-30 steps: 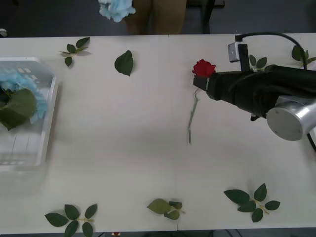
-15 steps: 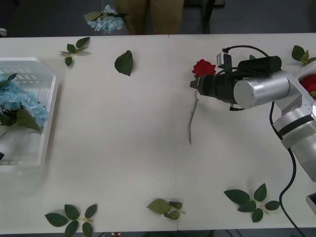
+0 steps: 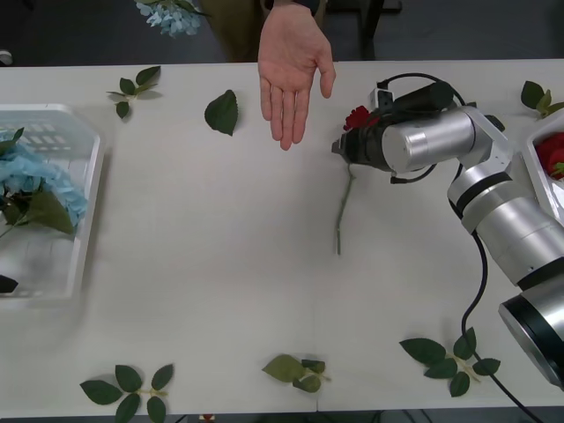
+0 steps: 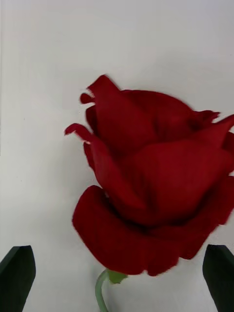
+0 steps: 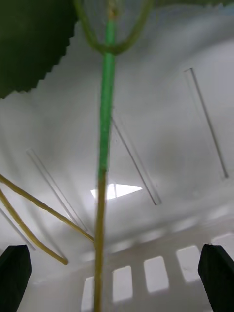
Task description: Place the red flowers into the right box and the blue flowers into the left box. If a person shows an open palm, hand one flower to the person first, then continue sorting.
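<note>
From its own wrist, the right gripper [image 4: 117, 280] stands wide open, holding nothing — a red rose [image 4: 151, 190] lies between its fingers on the table [image 3: 203, 264]. The front view adds a person's open palm [image 3: 293, 66] just beyond, and the left box [image 3: 75, 220] holding blue flowers [image 3: 40, 181].

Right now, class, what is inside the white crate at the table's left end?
Inside the left box lie blue flowers with a large green leaf over their stems. The leaf and blooms hide much of the slotted floor beneath them.
</note>
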